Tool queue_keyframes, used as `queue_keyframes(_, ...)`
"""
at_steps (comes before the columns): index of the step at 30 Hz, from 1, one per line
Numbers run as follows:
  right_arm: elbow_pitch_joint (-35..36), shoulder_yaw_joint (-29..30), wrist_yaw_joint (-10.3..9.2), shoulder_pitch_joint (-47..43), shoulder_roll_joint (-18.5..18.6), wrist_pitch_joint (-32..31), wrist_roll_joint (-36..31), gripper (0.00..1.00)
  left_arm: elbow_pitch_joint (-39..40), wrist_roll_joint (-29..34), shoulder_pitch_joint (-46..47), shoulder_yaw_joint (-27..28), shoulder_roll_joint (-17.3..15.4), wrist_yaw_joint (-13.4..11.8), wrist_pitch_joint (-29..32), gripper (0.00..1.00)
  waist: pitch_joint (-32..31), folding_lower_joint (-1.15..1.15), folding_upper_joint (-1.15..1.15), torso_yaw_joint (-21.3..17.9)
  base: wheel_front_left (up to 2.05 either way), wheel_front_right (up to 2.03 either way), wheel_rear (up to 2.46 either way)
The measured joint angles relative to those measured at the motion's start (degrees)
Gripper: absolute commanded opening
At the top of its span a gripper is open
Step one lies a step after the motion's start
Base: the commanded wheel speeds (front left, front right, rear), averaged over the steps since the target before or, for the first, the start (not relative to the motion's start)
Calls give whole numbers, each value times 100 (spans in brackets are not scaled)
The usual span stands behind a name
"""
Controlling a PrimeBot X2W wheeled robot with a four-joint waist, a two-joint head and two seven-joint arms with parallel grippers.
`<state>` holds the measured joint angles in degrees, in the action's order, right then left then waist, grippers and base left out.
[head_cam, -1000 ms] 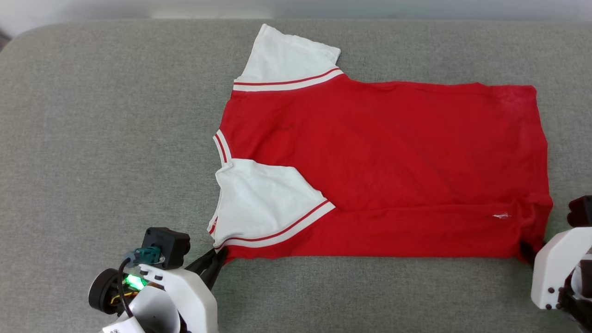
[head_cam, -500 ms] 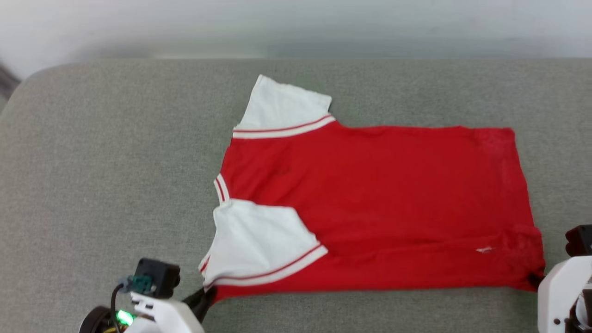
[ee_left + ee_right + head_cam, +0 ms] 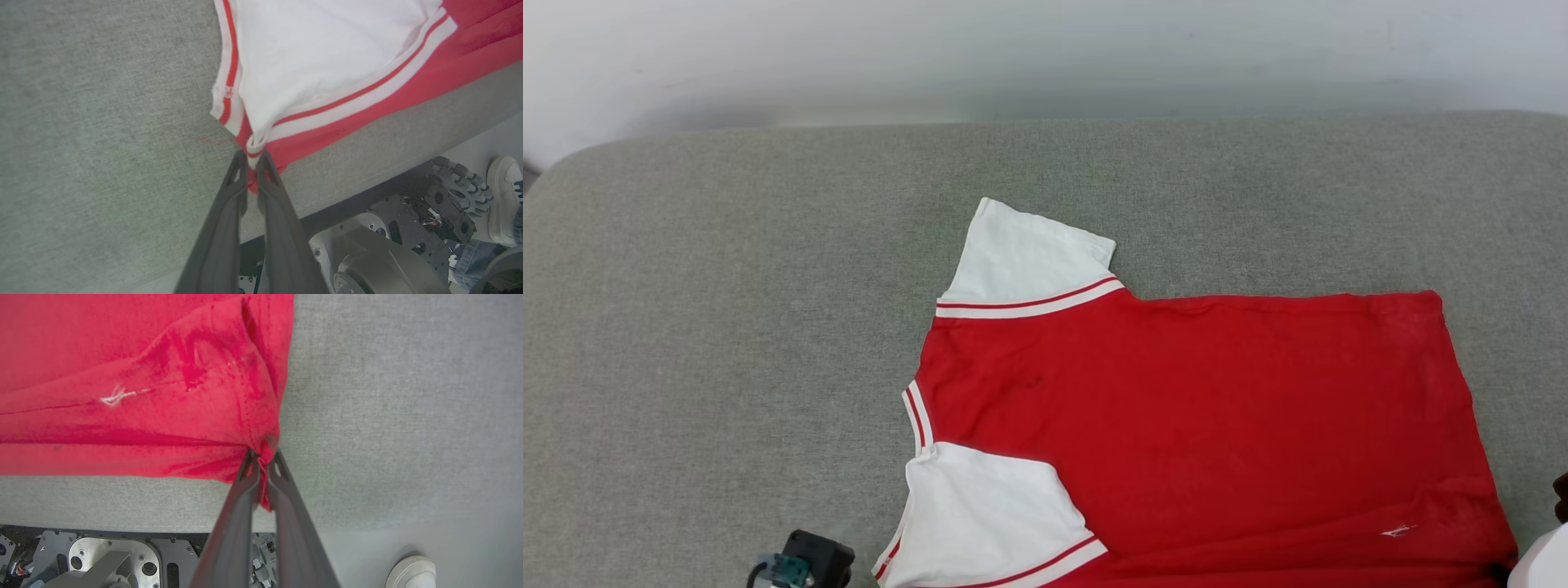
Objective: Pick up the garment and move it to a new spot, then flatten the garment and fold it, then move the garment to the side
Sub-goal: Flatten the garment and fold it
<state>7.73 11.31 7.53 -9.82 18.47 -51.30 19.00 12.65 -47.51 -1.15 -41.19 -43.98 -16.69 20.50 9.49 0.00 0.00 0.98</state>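
The garment (image 3: 1192, 416), a red jersey T-shirt with white sleeves and red-white striped trim, lies flat on the grey padded table (image 3: 727, 327), collar to the left. Its near edge runs off the bottom of the head view. In the left wrist view my left gripper (image 3: 252, 157) is shut on the garment's (image 3: 327, 61) near shoulder corner, below the white sleeve. My right gripper (image 3: 263, 455) is shut on the near hem corner of the garment (image 3: 143, 388), where the red cloth bunches between the fingers.
The table's near edge shows in both wrist views, with my wheeled base (image 3: 388, 245) beneath it. A person's white shoe (image 3: 502, 196) stands on the floor by the base; a white shoe (image 3: 412, 571) also appears in the right wrist view. Bare grey padding surrounds the garment.
The head camera has tilted up, so the whole picture has slid down and both grippers have dropped toward the bottom edge. The right gripper closed on the hem corner.
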Motion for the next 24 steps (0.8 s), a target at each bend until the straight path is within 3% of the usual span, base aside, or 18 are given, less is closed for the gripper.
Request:
queue_keyframes(2,-100,-13,0,19,-53,93,3,0,-127,67,51,-76,67,49,0,0,25,0,0,-5,0,0,0)
queue_keyframes(3,-154,-34,0,29,-63,124,0,0,-171,69,70,-98,124,76,-4,23,34,0,0,-8,0,0,0)
queue_keyframes(4,-211,-59,0,45,-64,175,-3,0,-220,80,94,-124,165,108,-9,77,41,0,0,-13,0,0,0)
queue_keyframes(5,-253,-71,-1,75,-70,246,-14,5,-277,94,120,-138,185,122,-27,100,47,0,0,-19,0,0,0)
queue_keyframes(6,-289,-77,-1,123,-78,328,-36,64,-323,97,148,-141,202,145,-51,100,50,0,0,-22,0,0,0)
queue_keyframes(7,-331,-66,-1,186,-90,412,-43,100,-363,108,169,-137,222,155,-62,100,48,0,0,-22,0,0,0)
queue_keyframes(16,-569,-143,-2,322,-140,761,-35,100,-549,160,275,14,379,212,-570,100,-121,0,0,-14,0,0,0)
queue_keyframes(24,-178,-175,-2,528,-60,1640,81,100,-516,559,569,504,617,279,-2062,100,-353,0,0,-38,0,0,0)
